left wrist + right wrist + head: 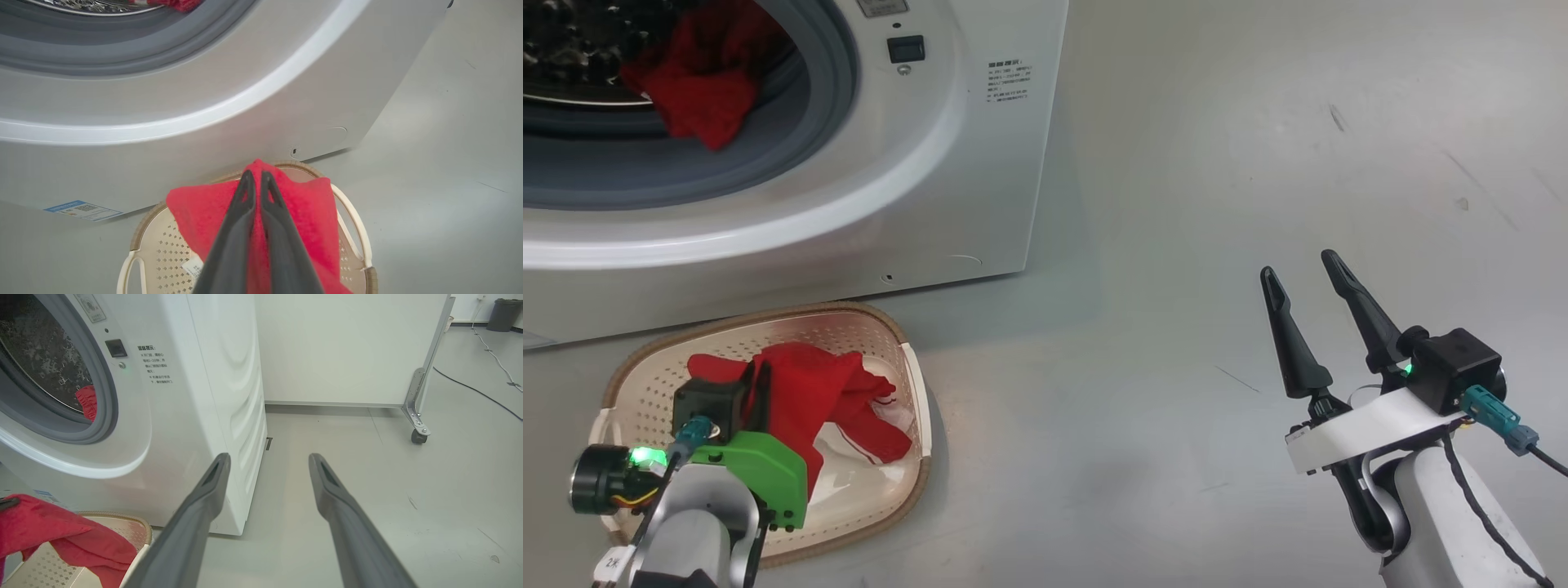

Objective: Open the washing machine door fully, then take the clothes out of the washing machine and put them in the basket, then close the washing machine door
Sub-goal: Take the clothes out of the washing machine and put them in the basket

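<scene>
The washing machine [980, 163] stands at the upper left with its grey-ringed mouth uncovered; its door is out of view. Red clothes [707, 82] lie at the drum's front edge. The cream basket [907, 351] sits on the floor just in front of the machine. My left gripper [254, 176] is shut on a red garment [302, 212] that hangs over the basket [351, 228] and drapes into it. More red cloth with white trim [882, 425] lies inside. My right gripper [1298, 268] stands open and empty above bare floor, well right of the basket.
Grey floor stretches to the right of the machine. In the right wrist view a white partition on a castor [416, 433] stands behind, with a cable [470, 388] along the floor and a dark bin [504, 312] far back.
</scene>
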